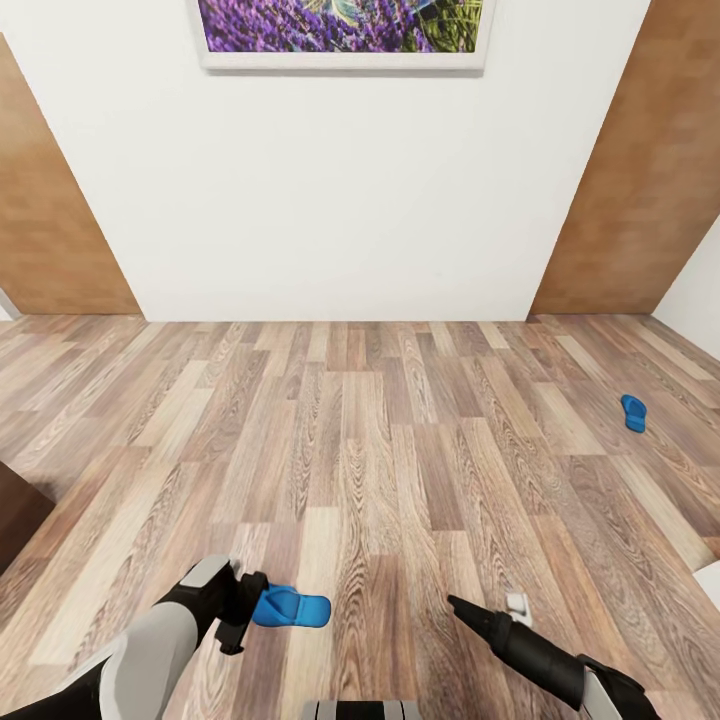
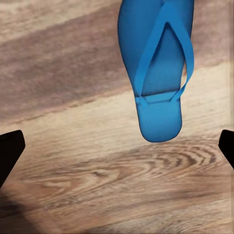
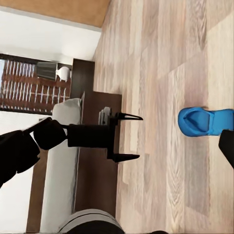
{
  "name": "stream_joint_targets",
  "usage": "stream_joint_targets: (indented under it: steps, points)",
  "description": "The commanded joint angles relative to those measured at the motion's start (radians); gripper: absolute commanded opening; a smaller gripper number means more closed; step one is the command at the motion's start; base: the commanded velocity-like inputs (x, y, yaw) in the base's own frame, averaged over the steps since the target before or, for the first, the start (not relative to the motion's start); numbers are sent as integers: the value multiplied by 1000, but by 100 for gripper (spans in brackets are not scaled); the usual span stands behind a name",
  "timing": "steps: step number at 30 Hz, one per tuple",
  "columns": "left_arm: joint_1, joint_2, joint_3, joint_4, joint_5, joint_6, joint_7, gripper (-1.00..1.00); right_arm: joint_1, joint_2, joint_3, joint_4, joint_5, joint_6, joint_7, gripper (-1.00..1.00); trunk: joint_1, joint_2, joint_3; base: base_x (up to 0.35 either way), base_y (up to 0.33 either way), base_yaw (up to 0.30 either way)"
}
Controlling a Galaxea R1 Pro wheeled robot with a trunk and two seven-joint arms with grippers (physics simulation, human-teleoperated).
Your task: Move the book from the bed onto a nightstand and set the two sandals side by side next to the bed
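Blue sandal point(image 2: 157, 68) | floor, beyond left claw point(image 2: 117, 146) (jaws spread)

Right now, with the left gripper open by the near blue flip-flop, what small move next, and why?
Probably lower the left gripper straight down over the bright blue flat flip-flop. Its fingers are spread wide and hold nothing, and the sandal lies flat on the wood-plank floor just ahead.

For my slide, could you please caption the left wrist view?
Open left gripper above a blue sandal lying strap-up on the wood-plank floor.
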Motion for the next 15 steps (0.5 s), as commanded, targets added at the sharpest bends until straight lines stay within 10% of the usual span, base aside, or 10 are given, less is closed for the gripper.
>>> stream_joint_targets:
  steps: [1, 15]
  points:
    - [0, -1, -1, -5, 6, 4, 7, 100, 0, 0, 0, 0, -4, 8, 14, 100, 0, 0, -1, 0, 0, 0]
    - [0, -1, -1, -14, 6, 3, 7, 100, 0, 0, -1, 1, -1, 6, 62, 100, 0, 0, -1, 0, 0, 0]
